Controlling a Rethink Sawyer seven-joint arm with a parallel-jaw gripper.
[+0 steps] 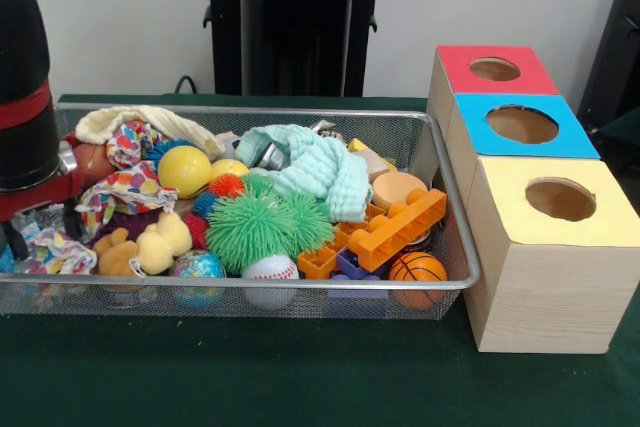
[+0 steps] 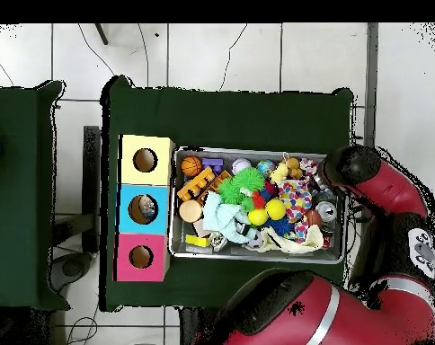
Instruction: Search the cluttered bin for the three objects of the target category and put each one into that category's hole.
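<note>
The wire mesh bin (image 1: 455,247) is full of toys; it also shows in the overhead view (image 2: 174,202). My red and black arm (image 1: 25,117) hangs over the bin's left end, which is the right end in the overhead view (image 2: 351,171). My gripper (image 1: 14,239) reaches down into the clutter there, its two open fingers showing in the front view. A small bluish-white patch (image 1: 8,259) lies beside it; I cannot tell if it is a bottle. No other bottle shows. The blue-panel hole (image 1: 522,124) lies between the red and yellow ones; from overhead something pale shows inside the blue-panel hole (image 2: 146,208).
The bin holds a green spiky ball (image 1: 255,227), mint cloth (image 1: 315,167), orange bricks (image 1: 400,232), yellow ball (image 1: 184,169), baseball (image 1: 269,268), mini basketball (image 1: 417,269) and patterned cloth (image 1: 125,192). A silver can (image 2: 326,211) lies near the arm. The wooden box (image 1: 545,277) touches the bin's end.
</note>
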